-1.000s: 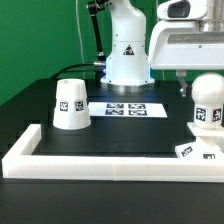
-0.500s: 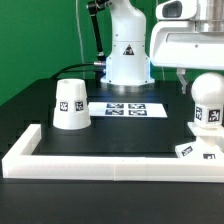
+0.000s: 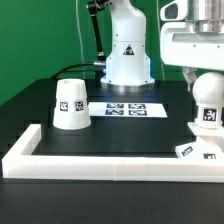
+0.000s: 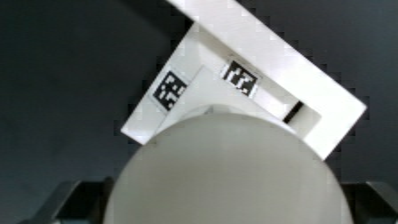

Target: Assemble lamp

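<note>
1. Bulb (image 3: 207, 100) stands upright on base (image 3: 198, 150), at exterior view's right of worktop (image 3: 120, 135).
2. End effector (image 3: 198, 74) at bulb's top, gripping it.
3. Shade (image 3: 70, 103) stands wide end down, exterior view's left, well apart.

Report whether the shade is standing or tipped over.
Standing: the shade rests wide end down on the table, narrow end up.

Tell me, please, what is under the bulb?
Under the bulb lies the flat square base. The bulb hides the part of the base right below it, so their contact cannot be seen.
</note>
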### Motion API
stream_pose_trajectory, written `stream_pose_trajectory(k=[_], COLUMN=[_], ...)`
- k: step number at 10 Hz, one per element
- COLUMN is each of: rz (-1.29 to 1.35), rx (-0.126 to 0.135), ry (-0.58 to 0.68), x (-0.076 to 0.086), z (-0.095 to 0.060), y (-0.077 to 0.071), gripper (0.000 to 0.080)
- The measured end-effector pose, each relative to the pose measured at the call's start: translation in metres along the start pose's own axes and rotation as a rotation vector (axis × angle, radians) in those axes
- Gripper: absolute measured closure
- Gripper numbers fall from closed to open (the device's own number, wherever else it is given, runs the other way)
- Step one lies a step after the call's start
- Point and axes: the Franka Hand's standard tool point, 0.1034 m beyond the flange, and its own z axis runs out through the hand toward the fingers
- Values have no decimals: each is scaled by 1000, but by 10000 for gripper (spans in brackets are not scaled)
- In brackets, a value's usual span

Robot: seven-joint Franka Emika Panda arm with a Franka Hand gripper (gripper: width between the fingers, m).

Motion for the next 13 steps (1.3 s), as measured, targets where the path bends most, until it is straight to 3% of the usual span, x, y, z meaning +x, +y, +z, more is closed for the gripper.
stream_pose_trajectory(k=[6, 9, 11, 13], rz=[455, 502, 317, 103], rx=[24, 25, -13, -33], ry=[-62, -67, -75, -83], x=[-3, -6, -10, -11], z=[1, 1, -1, -1], y=[-2, -4, -4, -7], gripper=[220, 220, 113, 102])
